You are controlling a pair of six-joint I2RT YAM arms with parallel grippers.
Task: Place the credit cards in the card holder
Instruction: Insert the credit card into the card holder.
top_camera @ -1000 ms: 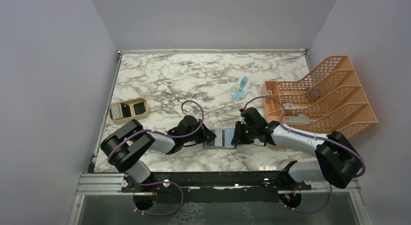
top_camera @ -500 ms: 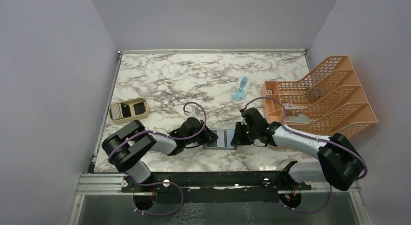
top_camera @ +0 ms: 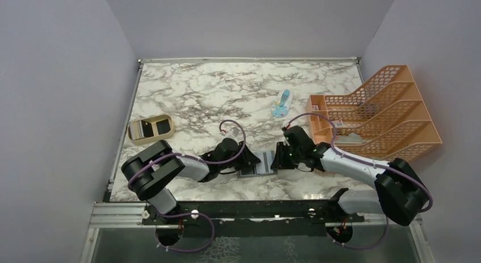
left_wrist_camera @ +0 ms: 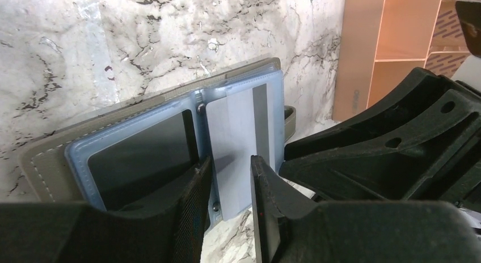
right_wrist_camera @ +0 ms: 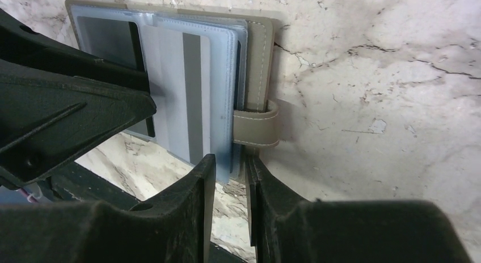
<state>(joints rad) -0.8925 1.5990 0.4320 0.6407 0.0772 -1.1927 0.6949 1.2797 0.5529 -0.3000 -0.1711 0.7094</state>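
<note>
The grey card holder (top_camera: pixel 258 162) lies open on the marble between my two grippers. A pale credit card (left_wrist_camera: pixel 238 138) with a grey stripe sits in its right blue-grey pocket, its near end sticking out. My left gripper (top_camera: pixel 248 160) is at the holder's left side. Its jaws (left_wrist_camera: pixel 231 161) stand apart over the card's near end without pinching it. From the right, my right gripper (top_camera: pixel 276 159) closes (right_wrist_camera: pixel 230 160) on the holder's right flap (right_wrist_camera: pixel 258 59), just below the tab clasp (right_wrist_camera: pixel 255 127). The same card (right_wrist_camera: pixel 181 87) shows in the right wrist view.
A tan oval two-compartment tray (top_camera: pixel 150 128) sits at the left edge. A large orange mesh file rack (top_camera: pixel 377 113) fills the right side, close behind my right arm. A light blue-and-white packet (top_camera: pixel 281 103) lies behind the holder.
My left gripper has slid right toward the holder and its jaws have parted, letting go of the card. The holder has turned slightly. The right gripper has stayed in place.
</note>
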